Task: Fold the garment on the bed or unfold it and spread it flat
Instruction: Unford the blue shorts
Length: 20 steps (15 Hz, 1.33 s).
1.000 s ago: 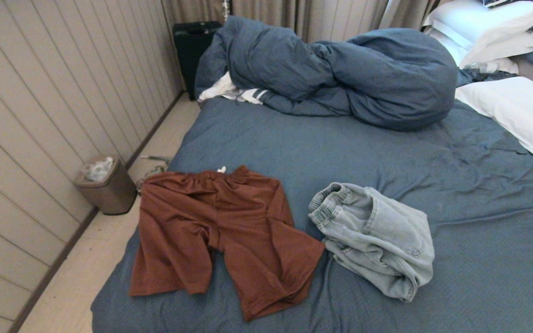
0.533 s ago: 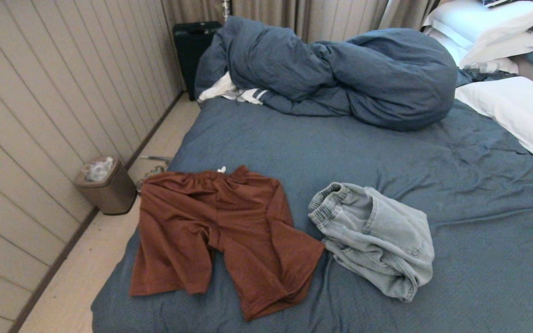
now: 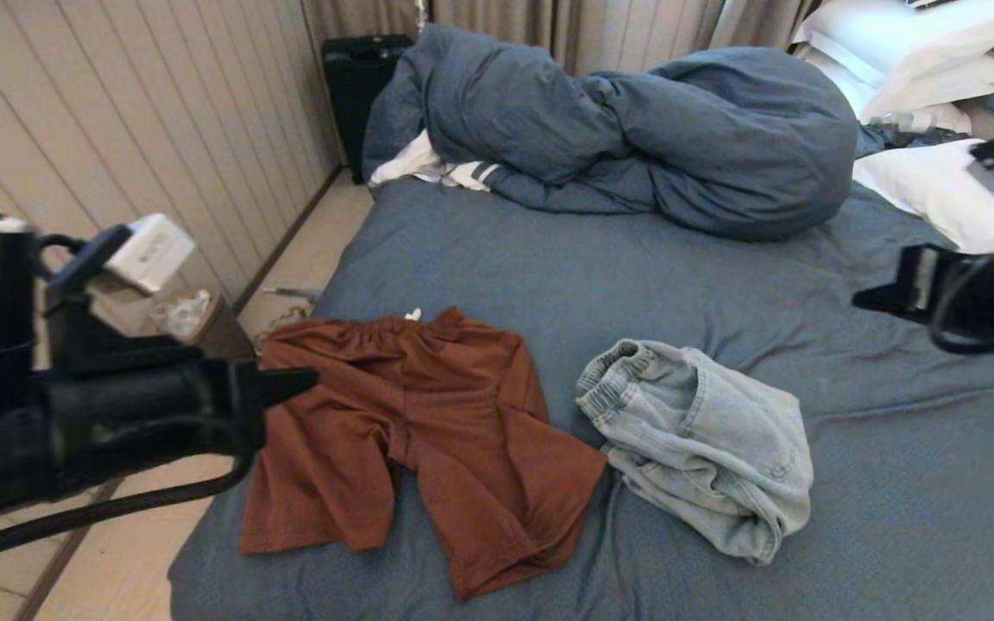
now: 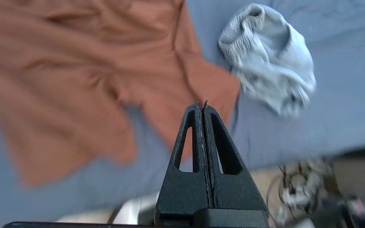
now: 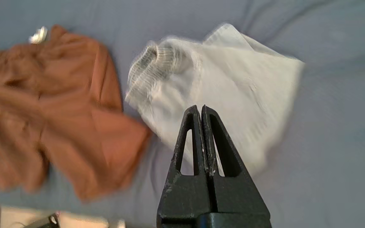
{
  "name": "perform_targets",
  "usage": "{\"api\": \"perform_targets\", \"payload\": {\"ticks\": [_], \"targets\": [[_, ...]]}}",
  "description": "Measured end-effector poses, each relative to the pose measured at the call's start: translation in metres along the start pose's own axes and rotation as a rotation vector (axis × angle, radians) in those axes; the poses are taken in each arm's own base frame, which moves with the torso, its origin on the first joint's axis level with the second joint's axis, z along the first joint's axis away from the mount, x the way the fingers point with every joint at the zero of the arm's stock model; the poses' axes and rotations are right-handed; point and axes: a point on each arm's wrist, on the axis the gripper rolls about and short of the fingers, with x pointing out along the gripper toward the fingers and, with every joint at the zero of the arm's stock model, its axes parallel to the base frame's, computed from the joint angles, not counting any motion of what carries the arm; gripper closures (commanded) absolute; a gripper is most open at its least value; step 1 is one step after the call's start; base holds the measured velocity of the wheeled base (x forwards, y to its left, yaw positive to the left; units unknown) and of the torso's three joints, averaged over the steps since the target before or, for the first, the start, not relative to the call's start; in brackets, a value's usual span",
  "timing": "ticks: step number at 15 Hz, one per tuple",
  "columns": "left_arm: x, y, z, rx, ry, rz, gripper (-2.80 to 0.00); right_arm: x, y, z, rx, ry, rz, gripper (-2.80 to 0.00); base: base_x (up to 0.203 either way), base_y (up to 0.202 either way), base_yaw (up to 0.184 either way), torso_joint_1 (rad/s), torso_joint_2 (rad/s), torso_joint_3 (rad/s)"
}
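Note:
Rust-brown shorts [image 3: 419, 431] lie spread on the slate-blue sheet of the bed [image 3: 635, 285], near its front left corner. To their right sits a crumpled pale denim garment [image 3: 704, 440]. My left gripper [image 3: 307, 379] hangs shut and empty above the left edge of the brown shorts [image 4: 106, 72]; its tip [image 4: 201, 104] points across them. My right gripper [image 3: 864, 300] is raised at the right, above the sheet, shut and empty. In the right wrist view its tip [image 5: 200, 107] hovers over the denim garment [image 5: 220, 91], not touching it.
A bunched blue duvet [image 3: 635, 138] fills the far end of the bed, with white pillows [image 3: 920, 60] at the far right. A bin [image 3: 195, 319] and a black case [image 3: 359, 86] stand on the floor strip along the panelled wall at the left.
Both arms have swung up into the head view, the left from the lower left, the right from the right. The garments have not moved.

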Motion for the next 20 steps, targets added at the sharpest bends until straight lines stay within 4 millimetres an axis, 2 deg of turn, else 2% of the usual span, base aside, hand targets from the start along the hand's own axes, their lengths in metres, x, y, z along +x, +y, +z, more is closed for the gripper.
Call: {"api": "perform_targets", "payload": {"ticks": [1, 3, 6, 7, 10, 12, 18, 19, 20], "targets": [[0.02, -0.009, 0.002, -0.004, -0.01, 0.001, 0.0, 0.029, 0.007, 0.006, -0.016, 0.038, -0.012, 0.0, 0.0, 0.0, 0.0, 0.0, 0.0, 0.0], [0.053, -0.017, -0.002, -0.046, 0.001, 0.017, 0.0, 0.091, 0.02, -0.001, -0.093, 0.128, -0.08, 0.0, 0.0, 0.0, 0.0, 0.0, 0.0, 0.0], [0.074, -0.014, -0.017, -0.073, 0.08, 0.032, 0.0, 0.159, 0.045, -0.027, -0.207, 0.217, -0.174, 0.0, 0.0, 0.0, 0.0, 0.0, 0.0, 0.0], [0.077, -0.011, -0.021, -0.079, 0.097, 0.042, 0.0, 0.174, 0.053, -0.033, -0.226, 0.231, -0.176, -2.8, 0.0, 0.0, 0.0, 0.0, 0.0, 0.0], [0.085, -0.005, -0.034, -0.102, 0.14, 0.047, 0.0, 0.21, 0.076, -0.047, -0.266, 0.237, -0.195, -2.8, 0.0, 0.0, 0.0, 0.0, 0.0, 0.0], [0.089, -0.003, -0.038, -0.105, 0.128, 0.042, 0.0, 0.227, 0.086, -0.052, -0.283, 0.231, -0.197, -2.8, 0.0, 0.0, 0.0, 0.0, 0.0, 0.0], [0.097, 0.0, -0.049, -0.103, 0.141, 0.049, 0.0, 0.269, 0.089, -0.064, -0.281, 0.236, -0.207, -2.8, 0.0, 0.0, 0.0, 0.0, 0.0, 0.0], [0.099, 0.001, -0.05, -0.104, 0.145, 0.051, 0.0, 0.274, 0.089, -0.063, -0.28, 0.225, -0.217, 0.0, 0.0, 0.0, 0.0, 0.0, 0.0, 0.0], [0.099, 0.001, -0.05, -0.104, 0.149, 0.052, 0.0, 0.28, 0.088, -0.061, -0.279, 0.207, -0.241, 0.0, 0.0, 0.0, 0.0, 0.0, 0.0, 0.0]]}}
